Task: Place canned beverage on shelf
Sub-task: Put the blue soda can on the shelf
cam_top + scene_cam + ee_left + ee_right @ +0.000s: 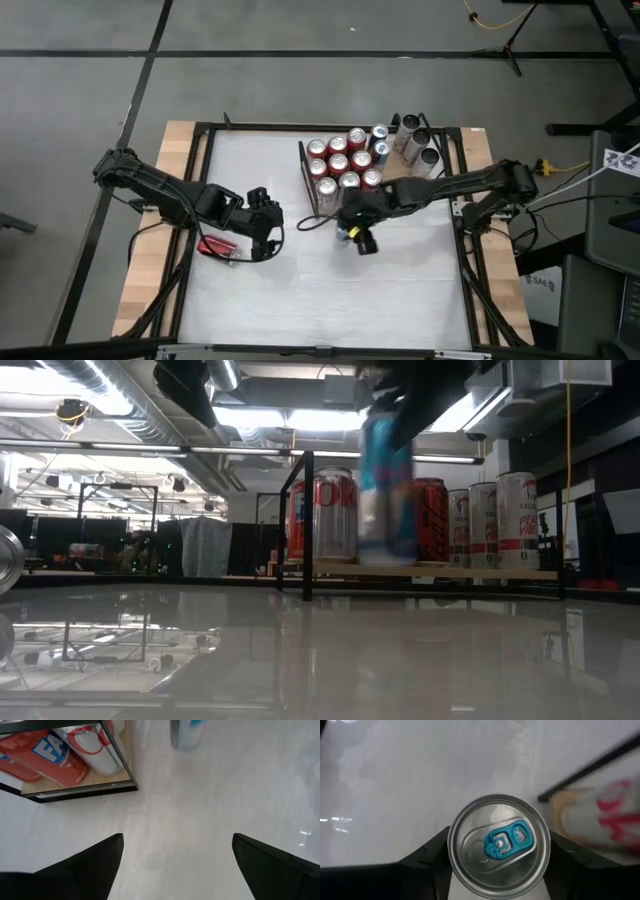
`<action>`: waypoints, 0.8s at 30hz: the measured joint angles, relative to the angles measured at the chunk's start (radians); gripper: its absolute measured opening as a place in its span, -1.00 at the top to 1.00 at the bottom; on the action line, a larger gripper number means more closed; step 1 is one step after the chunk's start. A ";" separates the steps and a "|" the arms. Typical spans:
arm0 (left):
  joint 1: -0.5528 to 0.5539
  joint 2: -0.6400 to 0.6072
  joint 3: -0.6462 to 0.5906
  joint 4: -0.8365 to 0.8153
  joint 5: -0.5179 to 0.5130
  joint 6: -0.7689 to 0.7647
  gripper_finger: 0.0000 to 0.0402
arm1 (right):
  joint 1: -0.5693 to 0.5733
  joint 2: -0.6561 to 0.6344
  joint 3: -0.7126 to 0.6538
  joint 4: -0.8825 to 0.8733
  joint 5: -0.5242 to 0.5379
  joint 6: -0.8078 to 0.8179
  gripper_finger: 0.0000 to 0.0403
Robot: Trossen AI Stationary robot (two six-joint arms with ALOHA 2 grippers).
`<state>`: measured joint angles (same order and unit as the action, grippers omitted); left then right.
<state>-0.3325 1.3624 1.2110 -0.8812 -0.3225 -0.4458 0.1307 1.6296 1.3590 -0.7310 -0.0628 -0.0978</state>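
A blue and silver can (498,842) with a blue tab hangs upright in my right gripper (355,238), just off the near side of the shelf (305,195). In the low view the can (388,490) shows blurred in front of the shelf board (450,572), its base above the table. The shelf carries several red and silver cans (340,165) standing on their bases. My left gripper (175,865) stands open over bare table at the centre left, nothing between its fingers. My right gripper pinches the can between its two fingers, one on each side of the upper wall (454,862) just below the top rim. The fingers (427,857) come slanting down from the table's right. The can is upright and lifted clear of the table.
A red can (215,245) lies on its side on the table next to my left gripper. Several dark and white cans (420,145) stand at the right end of the shelf. A dark upright rail (301,175) edges the shelf's left end. The white table (330,300) stretches toward the near edge.
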 joint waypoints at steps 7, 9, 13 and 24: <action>0.000 0.000 0.000 0.009 -0.004 0.000 -0.81 | 0.000 -0.173 0.000 -0.263 0.003 0.000 -0.10; 0.000 0.000 0.000 0.013 -0.005 0.000 -0.81 | 0.000 -0.213 0.000 -0.309 0.017 0.000 -0.10; 0.000 0.000 0.000 0.033 -0.006 0.000 -0.81 | -0.012 -0.296 0.001 -0.410 0.091 0.000 -0.11; 0.001 0.000 0.000 0.069 -0.006 0.003 -0.81 | -0.238 -0.424 0.001 -0.521 0.131 -0.095 -0.11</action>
<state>-0.3317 1.3628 1.2110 -0.8119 -0.3290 -0.4430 -0.1072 1.2056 1.3602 -1.2521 0.0685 -0.1927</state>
